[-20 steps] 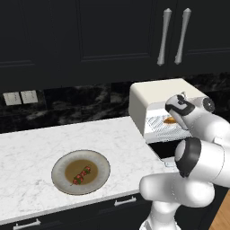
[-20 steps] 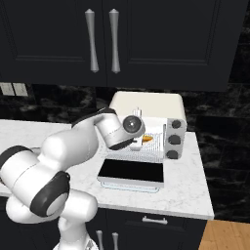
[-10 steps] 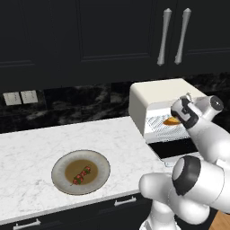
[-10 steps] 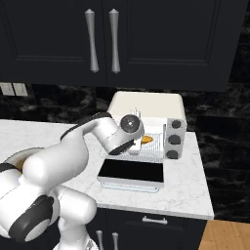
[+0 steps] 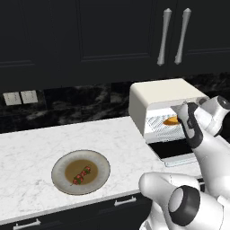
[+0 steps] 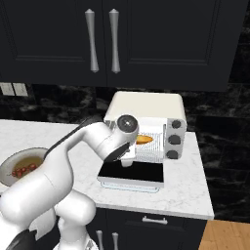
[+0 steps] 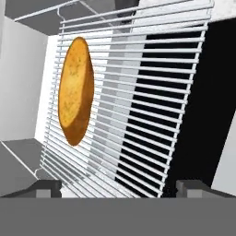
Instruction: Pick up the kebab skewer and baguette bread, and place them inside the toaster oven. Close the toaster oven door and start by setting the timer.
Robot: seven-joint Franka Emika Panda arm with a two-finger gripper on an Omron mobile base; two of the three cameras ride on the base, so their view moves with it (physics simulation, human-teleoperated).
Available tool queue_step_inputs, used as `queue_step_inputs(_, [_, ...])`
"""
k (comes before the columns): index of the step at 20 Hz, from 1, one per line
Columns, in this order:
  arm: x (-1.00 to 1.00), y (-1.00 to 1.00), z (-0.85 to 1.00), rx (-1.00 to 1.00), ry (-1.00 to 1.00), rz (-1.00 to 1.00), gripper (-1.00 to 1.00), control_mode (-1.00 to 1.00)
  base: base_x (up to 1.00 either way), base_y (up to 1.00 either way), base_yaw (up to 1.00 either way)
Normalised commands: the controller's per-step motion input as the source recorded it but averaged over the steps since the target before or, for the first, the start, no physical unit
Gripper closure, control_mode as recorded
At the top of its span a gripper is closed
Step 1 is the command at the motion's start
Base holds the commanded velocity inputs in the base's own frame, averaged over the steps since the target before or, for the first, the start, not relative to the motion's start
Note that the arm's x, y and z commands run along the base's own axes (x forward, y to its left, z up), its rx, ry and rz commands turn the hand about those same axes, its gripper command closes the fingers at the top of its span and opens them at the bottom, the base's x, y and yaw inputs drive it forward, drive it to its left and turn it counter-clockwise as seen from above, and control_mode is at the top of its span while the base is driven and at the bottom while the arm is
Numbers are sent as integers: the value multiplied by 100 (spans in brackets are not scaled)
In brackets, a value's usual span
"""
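On the white marble counter (image 5: 36, 148), the toaster oven (image 5: 161, 96) holds the baguette bread (image 7: 76, 90) on its rack; just outside, the gripper (image 7: 117, 186) stands wide, empty.

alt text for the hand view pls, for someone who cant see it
A golden-orange baguette bread lies on the wire rack inside the toaster oven, seen from close up. The open end effector is empty, its two dark fingertips at the bottom edge.
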Motion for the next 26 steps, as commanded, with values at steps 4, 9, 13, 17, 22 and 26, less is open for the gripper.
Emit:
queue_step_inputs(4, [-9,61,5,0,22,45,-100,-100,0,0,0])
queue_step_inputs(9, [-2,75,0,0,18,41,-100,-100,0,0,0])
queue_step_inputs(13, [0,91,0,0,18,37,-100,-100,0,0,0])
queue_step_inputs(17, [0,100,0,-1,13,22,-100,-100,0,0,0])
queue_step_inputs(22, [-7,100,-14,-4,6,2,-100,-100,0,0,0])
queue_step_inputs(26, [-16,100,-13,-12,-1,-18,-100,-100,0,0,0])
